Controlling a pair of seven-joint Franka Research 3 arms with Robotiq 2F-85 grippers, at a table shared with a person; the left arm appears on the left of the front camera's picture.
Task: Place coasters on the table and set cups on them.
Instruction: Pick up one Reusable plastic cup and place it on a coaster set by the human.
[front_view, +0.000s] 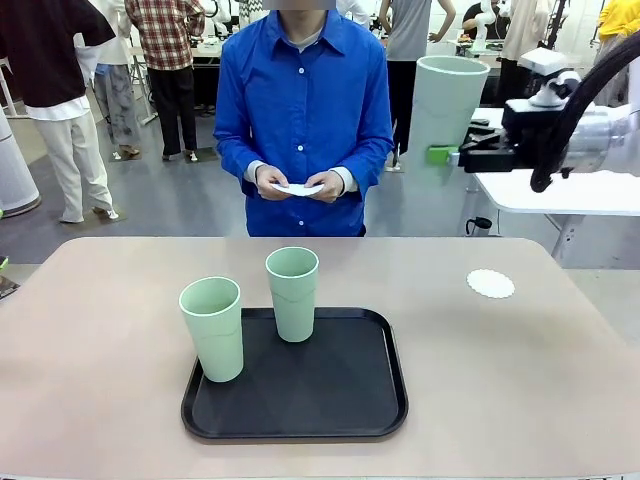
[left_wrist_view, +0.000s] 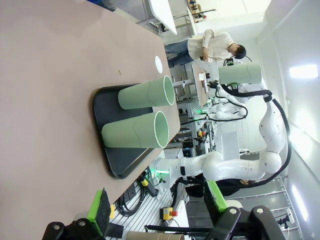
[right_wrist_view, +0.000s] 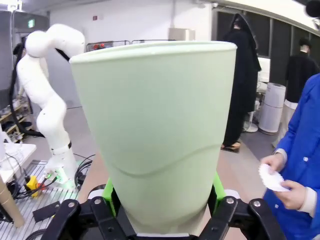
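Cups: three pale mint-green tumblers, all upright. Raised cup (front_view: 447, 105) is clamped near its base between the right gripper (right_wrist_view: 162, 197) fingers, green pads pressed on opposite sides. It is held in the air at about 2 o'clock from the black tray (front_view: 295, 400), clear of the table (front_view: 100, 330). Two more stand on the tray: left cup (front_view: 212, 330) at the tray's 9 o'clock edge, far cup (front_view: 292, 295) at its 12 o'clock edge, a touch left of centre. These two are near each other, not touching. The tray sits at 6 o'clock on the beige-pink tabletop. One lacy white coaster (front_view: 490, 284) lies flat on the bare surface at roughly 3 o'clock, well apart from the tray, nothing on it. A person in a blue shirt (front_view: 300, 90) stands at 12 o'clock on the far side. The person's right hand (front_view: 270, 182) and person's left hand (front_view: 327, 185) together hold a white scalloped disc (front_view: 298, 188) at waist height; whether it is one disc or more cannot be told. Left gripper (left_wrist_view: 156, 205): fingers spread wide, nothing between them, hovering by the table's edge with the tray and its two cups ahead.
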